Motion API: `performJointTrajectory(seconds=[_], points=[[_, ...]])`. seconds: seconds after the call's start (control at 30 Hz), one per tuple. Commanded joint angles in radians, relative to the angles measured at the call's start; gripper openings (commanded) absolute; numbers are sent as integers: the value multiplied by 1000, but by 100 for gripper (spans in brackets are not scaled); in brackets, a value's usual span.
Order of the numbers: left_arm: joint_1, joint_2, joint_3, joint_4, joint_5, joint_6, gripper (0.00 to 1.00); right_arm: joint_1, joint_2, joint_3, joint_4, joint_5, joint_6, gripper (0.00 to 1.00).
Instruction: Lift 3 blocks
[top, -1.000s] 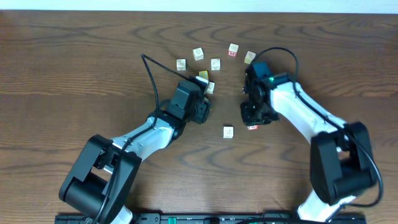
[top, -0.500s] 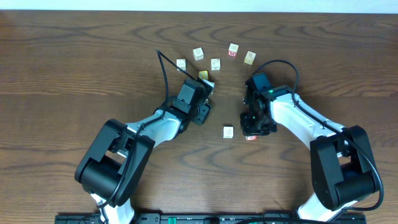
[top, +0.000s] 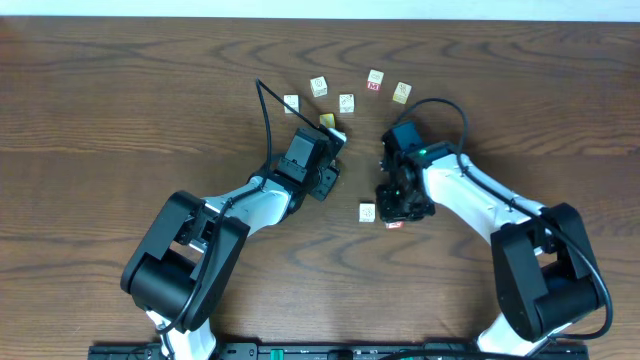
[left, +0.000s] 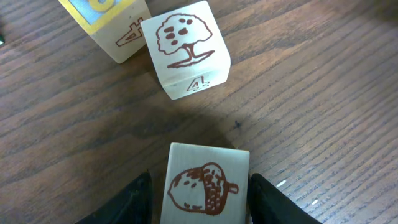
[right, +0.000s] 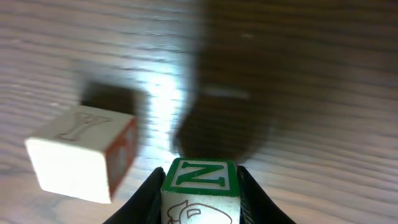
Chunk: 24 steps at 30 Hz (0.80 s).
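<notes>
In the left wrist view a pale block with a brown acorn drawing (left: 208, 190) stands on the table between the fingers of my left gripper (left: 200, 180). The right finger is against it and a thin dark gap remains on the left, so the gripper is open. A block with a tree drawing (left: 185, 50) lies just ahead. My right gripper (right: 200, 177) is shut on a block with a green N face (right: 200, 186), held above the table. A block with a bone drawing and a red side (right: 78, 152) lies to its left. Overhead, the left gripper (top: 335, 138) and right gripper (top: 395, 218) work mid-table.
Several small cubes (top: 346, 102) lie in an arc at the back of the wooden table (top: 120, 90). A cube with a yellow and blue face (left: 112, 25) touches the tree block. One loose cube (top: 367, 212) sits just left of the right gripper.
The left arm came down a little and its jaws narrowed around the acorn block. The right gripper carried its block down and left, towards the loose cube.
</notes>
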Motion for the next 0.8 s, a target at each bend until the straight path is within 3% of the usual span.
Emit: performJointTrajectory(seconds=[0.0, 0.23, 0.3, 0.4, 0.53, 0.77], points=[[0, 3, 17, 4, 2, 18, 50, 40, -7, -5, 17, 44, 58, 1], [0, 3, 17, 3, 2, 17, 50, 52, -7, -5, 43, 129, 71, 1], [0, 3, 17, 3, 2, 17, 43, 52, -7, -5, 45, 152, 71, 3], [0, 3, 17, 3, 2, 17, 31, 52, -7, -5, 45, 172, 71, 17], [0, 3, 17, 3, 2, 17, 23, 52, -7, -5, 45, 172, 70, 40], [0, 3, 17, 0, 2, 17, 19, 52, -7, -5, 45, 172, 70, 54]])
